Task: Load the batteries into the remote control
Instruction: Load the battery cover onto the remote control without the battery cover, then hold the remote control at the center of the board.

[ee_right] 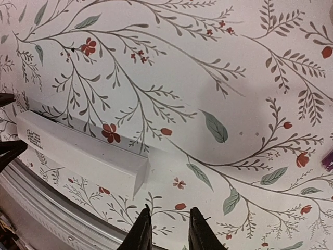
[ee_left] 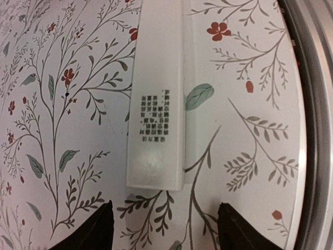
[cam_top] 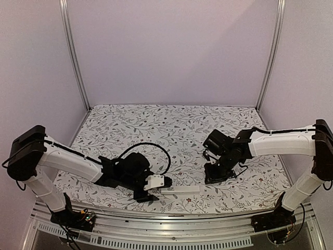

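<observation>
The remote control [ee_left: 156, 104] is a long white bar with a small block of print, lying flat on the floral cloth near the table's front edge [cam_top: 179, 190]. My left gripper [ee_left: 166, 229] is open wide. Its dark fingertips [ee_left: 96, 229] sit just short of the remote's near end, with only cloth between them. My right gripper [ee_right: 169, 232] hangs a little to the right of the remote's other end [ee_right: 138, 174]. Its fingers [ee_right: 141, 232] are slightly apart with nothing between them. From above, the left gripper [cam_top: 155, 194] and right gripper [cam_top: 214, 177] flank the remote. Only part of one battery is in view.
A metal rail [ee_left: 312, 130] runs along the table's near edge, close beside the remote [ee_right: 78, 151]. A small purple battery [ee_right: 328, 159] is cut off by the right wrist view's right edge. Floral cloth [cam_top: 171, 130] covers the table back to the lilac walls.
</observation>
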You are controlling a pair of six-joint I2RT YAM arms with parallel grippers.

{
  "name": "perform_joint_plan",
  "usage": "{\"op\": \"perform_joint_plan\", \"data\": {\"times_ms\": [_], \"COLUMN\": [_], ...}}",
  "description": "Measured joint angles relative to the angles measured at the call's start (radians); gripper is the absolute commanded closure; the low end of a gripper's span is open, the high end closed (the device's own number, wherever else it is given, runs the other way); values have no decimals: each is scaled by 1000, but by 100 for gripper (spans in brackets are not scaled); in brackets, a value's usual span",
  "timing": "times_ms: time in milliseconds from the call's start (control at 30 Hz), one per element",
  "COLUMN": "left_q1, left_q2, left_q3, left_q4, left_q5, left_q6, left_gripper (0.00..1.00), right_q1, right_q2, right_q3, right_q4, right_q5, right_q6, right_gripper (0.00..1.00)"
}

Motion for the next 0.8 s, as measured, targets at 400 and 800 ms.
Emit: {"op": "perform_joint_plan", "data": {"times_ms": [400, 800], "left_q1": [18, 11], "left_q2": [53, 82], "left_q3": [39, 62], "left_q4": [-8, -1], "left_q5": [-23, -4], "left_q6": [35, 36], "left_gripper": [42, 51], "right_q1": [-21, -21], "right_q2": [-21, 29], "right_q3": [-97, -104], "right_q4": [163, 245], "right_q5": [-177, -234], "right_q6": [2, 14], "right_gripper": [77, 86]}}
